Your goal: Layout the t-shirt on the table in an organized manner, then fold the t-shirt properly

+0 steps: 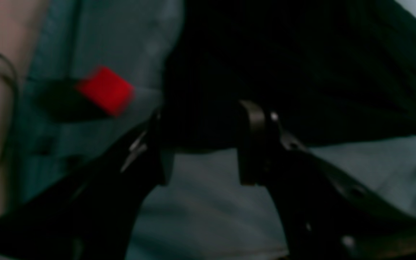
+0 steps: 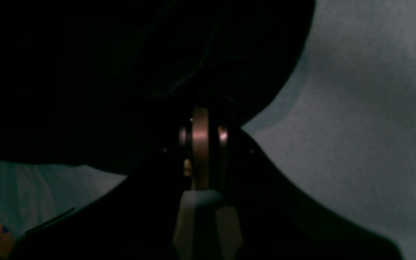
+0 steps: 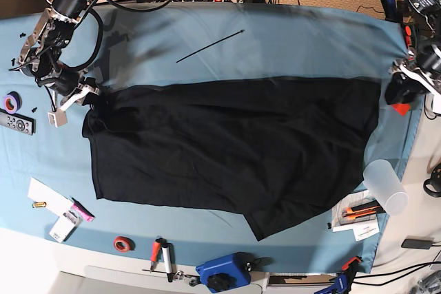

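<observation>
The black t-shirt (image 3: 234, 142) lies spread wide across the light blue table (image 3: 275, 39), with one part sticking out toward the front right. My right gripper (image 3: 88, 96) is at the shirt's left corner. In the right wrist view its fingers (image 2: 200, 137) are pressed together on the black fabric (image 2: 139, 72). My left gripper (image 3: 396, 91) is at the shirt's right edge. In the left wrist view its fingers (image 1: 251, 141) stand apart with the edge of the black fabric (image 1: 302, 72) between them. No print or tag shows.
A red block (image 1: 105, 90) lies by the left gripper at the table's right edge (image 3: 400, 109). A clear cup (image 3: 386, 185), orange tools (image 3: 362, 211), a blue tool (image 3: 222, 272), red tape (image 3: 122, 244), a remote (image 3: 15, 123) and a thin black rod (image 3: 210, 46) sit around the shirt.
</observation>
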You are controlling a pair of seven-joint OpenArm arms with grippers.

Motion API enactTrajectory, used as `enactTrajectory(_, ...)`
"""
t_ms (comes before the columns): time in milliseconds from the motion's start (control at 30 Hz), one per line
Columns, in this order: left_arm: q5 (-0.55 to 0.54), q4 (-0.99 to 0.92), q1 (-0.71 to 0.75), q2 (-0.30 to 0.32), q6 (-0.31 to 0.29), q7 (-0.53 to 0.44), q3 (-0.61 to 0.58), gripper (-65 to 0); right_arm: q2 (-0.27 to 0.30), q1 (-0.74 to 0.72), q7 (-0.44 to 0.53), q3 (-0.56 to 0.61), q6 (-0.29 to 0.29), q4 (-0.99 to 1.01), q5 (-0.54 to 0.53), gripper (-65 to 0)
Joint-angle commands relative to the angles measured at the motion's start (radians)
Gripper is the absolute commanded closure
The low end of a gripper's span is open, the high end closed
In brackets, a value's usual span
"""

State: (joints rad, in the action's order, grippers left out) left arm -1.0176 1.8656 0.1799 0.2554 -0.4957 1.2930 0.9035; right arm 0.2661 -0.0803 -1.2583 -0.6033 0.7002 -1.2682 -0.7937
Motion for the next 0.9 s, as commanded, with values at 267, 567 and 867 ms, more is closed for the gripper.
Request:
enactTrajectory(267,-0.096,0.016,0.059,-0.053,-0.048,-0.007,-0.004,-25.5,0.011,0.0,-0.048,-0.167,-0.002,-0.009,0.002,0.0)
enactTrajectory(567,0.083,0.016,0.064,-0.059,-0.009,-0.155,-0.275,-25.6,0.012,0.003,-0.072,-0.228,-0.002,-0.009,0.001,0.0)
enactTrajectory(867,0.394,0.016,0.0,-0.058,0.15,-0.24,-0.319,-31.4,0.019,0.02,-0.08,-0.227,-0.002,-0.009,-0.002,0.0)
